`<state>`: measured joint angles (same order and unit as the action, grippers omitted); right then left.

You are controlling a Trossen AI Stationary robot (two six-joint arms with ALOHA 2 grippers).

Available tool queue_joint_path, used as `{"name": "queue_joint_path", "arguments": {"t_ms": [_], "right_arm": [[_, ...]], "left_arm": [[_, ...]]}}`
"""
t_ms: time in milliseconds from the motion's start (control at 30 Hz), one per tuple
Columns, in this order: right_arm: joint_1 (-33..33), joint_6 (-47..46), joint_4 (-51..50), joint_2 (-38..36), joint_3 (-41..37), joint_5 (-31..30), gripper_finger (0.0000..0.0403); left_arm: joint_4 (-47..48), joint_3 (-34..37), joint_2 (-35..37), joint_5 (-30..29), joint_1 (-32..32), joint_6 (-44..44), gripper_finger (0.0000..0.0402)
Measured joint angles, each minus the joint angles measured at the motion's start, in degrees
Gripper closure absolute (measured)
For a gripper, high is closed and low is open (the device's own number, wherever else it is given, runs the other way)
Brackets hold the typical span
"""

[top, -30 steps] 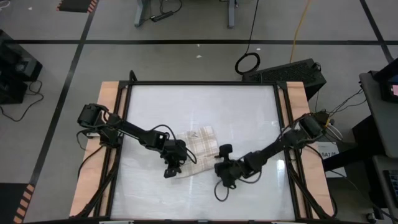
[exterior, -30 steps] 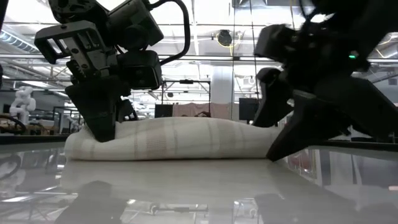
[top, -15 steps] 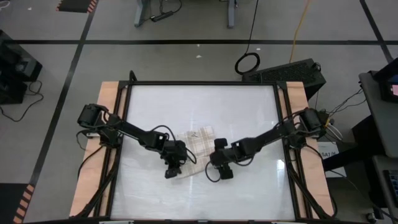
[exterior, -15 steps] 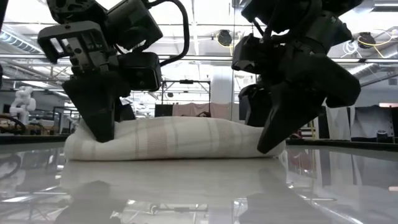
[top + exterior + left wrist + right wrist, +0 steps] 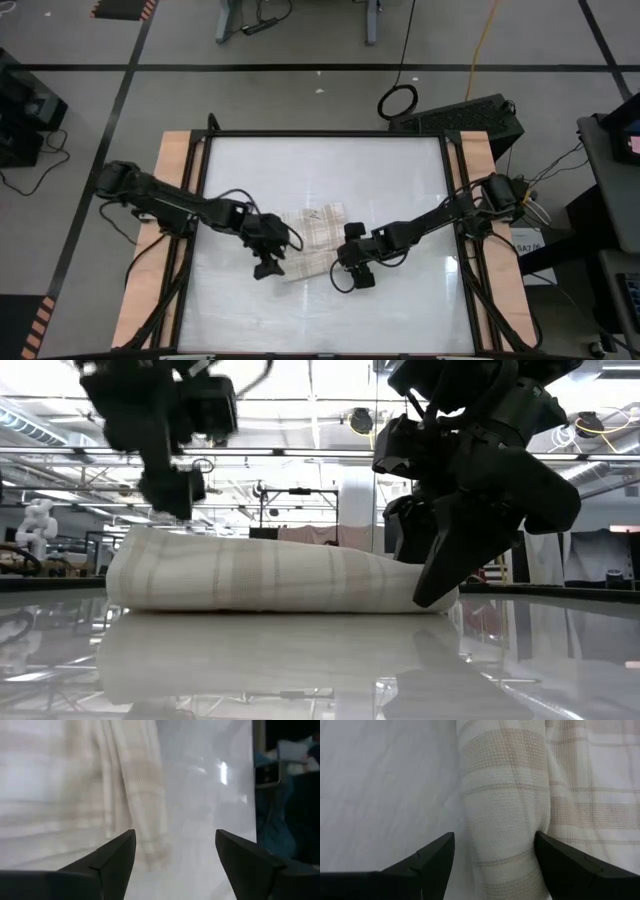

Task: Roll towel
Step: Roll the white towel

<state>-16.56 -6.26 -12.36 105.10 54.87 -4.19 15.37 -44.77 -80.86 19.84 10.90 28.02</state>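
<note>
One cream-white plaid-checked cloth towel [image 5: 315, 240] lies partly rolled near the middle of my glossy white table [image 5: 330, 170]; two grippers attend it.

I see the left gripper [image 5: 266, 266] raised just above the towel's left end, its two fingers [image 5: 107, 862] apart and holding nothing; the right gripper [image 5: 348, 277] sits low at the right end, fingers [image 5: 432, 862] apart, straddling the single rolled fold [image 5: 505, 815] without closing on it.

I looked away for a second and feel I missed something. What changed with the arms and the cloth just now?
The left pincer lifted off the towel's end, open and holding nothing. The right pincer turned and came down a little at the towel's other end a moment earlier and has stayed there, open. The towel remains partly rolled.
</note>
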Motion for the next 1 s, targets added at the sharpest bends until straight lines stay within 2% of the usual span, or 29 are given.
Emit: {"name": "queue_joint_path", "arguments": {"t_ms": [67, 200, 300, 367, 500, 567, 667, 833, 1000], "right_arm": [[0.0, 0.0, 0.0, 0.0, 0.0, 0.0, 0.0140], [0.0, -0.6, 0.1, 0.0, 0.0, 0.0, 0.0140], [0.1, -1.1, 0.2, 0.0, -0.1, 0.0, 0.0140], [0.1, -1.5, 0.2, 0.0, -0.1, 0.1, 0.0140], [0.5, -1.7, 0.4, 0.0, -0.1, 0.4, 0.0140], [0.7, -1.7, 0.4, 0.0, -0.1, 0.6, 0.0140], [1.1, -2.1, 0.4, 0.0, -0.1, 1.5, 0.0140], [1.1, -2.1, 0.5, 0.0, -0.1, 1.6, 0.0140], [1.2, -2.1, 0.4, 0.0, -0.1, 1.6, 0.0140]], "left_arm": [[0.9, 0.0, 3.7, -4.5, 1.0, -0.1, 0.0121], [-0.3, -0.1, 7.8, -21.7, 8.9, -3.4, 0.0120], [-1.9, -0.2, 6.4, -34.2, 16.3, -3.9, 0.0119], [-5.4, -0.2, 3.3, -39.5, 20.7, -3.9, 0.0119], [-14.4, -0.3, -3.5, -46.2, 26.1, -4.4, 0.0119], [-16.3, -1.4, -6.7, -47.4, 26.9, -3.6, 0.0119], [-16.5, -3.1, -11.3, -47.2, 27.2, -1.2, 0.0131], [-14.9, -3.4, -17.3, -47.1, 27.1, 1.5, 0.0172], [-11.4, -3.3, -18.9, -54.3, 27.4, 2.8, 0.0188]]}}
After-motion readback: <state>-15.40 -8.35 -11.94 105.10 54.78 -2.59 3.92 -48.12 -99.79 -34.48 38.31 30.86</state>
